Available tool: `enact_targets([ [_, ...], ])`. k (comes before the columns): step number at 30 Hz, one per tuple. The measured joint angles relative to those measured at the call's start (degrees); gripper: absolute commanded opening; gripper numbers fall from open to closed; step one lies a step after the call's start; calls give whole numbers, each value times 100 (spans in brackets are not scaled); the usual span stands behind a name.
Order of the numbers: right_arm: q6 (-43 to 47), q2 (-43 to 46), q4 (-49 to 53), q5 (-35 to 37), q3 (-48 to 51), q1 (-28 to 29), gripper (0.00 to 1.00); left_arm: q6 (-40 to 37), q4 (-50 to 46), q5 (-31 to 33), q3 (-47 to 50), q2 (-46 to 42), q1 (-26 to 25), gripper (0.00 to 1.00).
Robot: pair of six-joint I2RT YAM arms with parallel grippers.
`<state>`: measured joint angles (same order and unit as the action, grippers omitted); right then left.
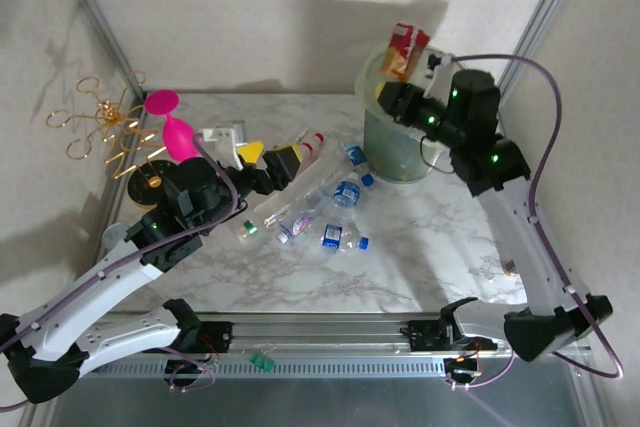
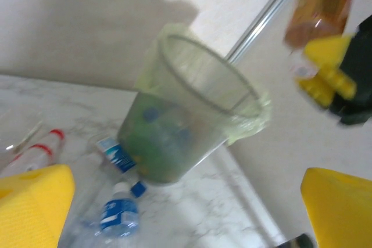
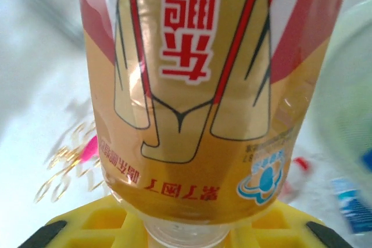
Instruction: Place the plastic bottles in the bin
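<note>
My right gripper point(image 1: 412, 75) is shut on the neck of a copper-brown bottle with a red and white label point(image 1: 408, 47), held above the rim of the pale-green bin point(image 1: 398, 147). In the right wrist view that bottle point(image 3: 209, 85) stands over the yellow fingers point(image 3: 87, 227). My left gripper point(image 1: 282, 162) hangs open over the table's left half, nothing between its yellow pads point(image 2: 35, 210). From its wrist I see the bin point(image 2: 192, 114), the held bottle point(image 2: 322, 4) and blue-labelled bottles point(image 2: 119, 216) at the bin's foot. Several bottles point(image 1: 340, 237) lie on the marble.
A pink goblet point(image 1: 172, 129) and a gold wire stand point(image 1: 100, 127) stand at the back left, close to my left arm. Metal frame posts rise at both back corners. Bottles with red caps point(image 1: 310, 142) lie between the left gripper and the bin.
</note>
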<state>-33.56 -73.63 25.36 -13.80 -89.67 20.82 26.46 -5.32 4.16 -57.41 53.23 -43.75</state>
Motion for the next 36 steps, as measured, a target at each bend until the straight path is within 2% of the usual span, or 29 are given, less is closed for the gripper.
enact_targets([
  [5, -26, -876, 896, 321, -774, -579, 11, -269, -219, 247, 374, 52, 0, 100],
  [13, -48, -2570, 1906, 822, -1965, -752, 6, -490, -249, 431, 715, 286, 0, 99],
  [17, -140, -3093, 2144, 1025, -2218, -813, 8, -542, -238, 490, 761, 284, 0, 99],
  [27, -179, -3952, 2251, 992, -2459, -885, 12, -549, -236, 640, 785, 286, 0, 99],
  [30, -179, -4046, 2249, 962, -2459, -885, 18, -549, -236, 640, 789, 286, 0, 99],
  [34, -205, -4061, 2240, 909, -2455, -885, 47, -549, -232, 638, 793, 286, 0, 99],
  [36, -243, -4061, 2205, 911, -2455, -885, 58, -549, -229, 638, 796, 286, 0, 99],
])
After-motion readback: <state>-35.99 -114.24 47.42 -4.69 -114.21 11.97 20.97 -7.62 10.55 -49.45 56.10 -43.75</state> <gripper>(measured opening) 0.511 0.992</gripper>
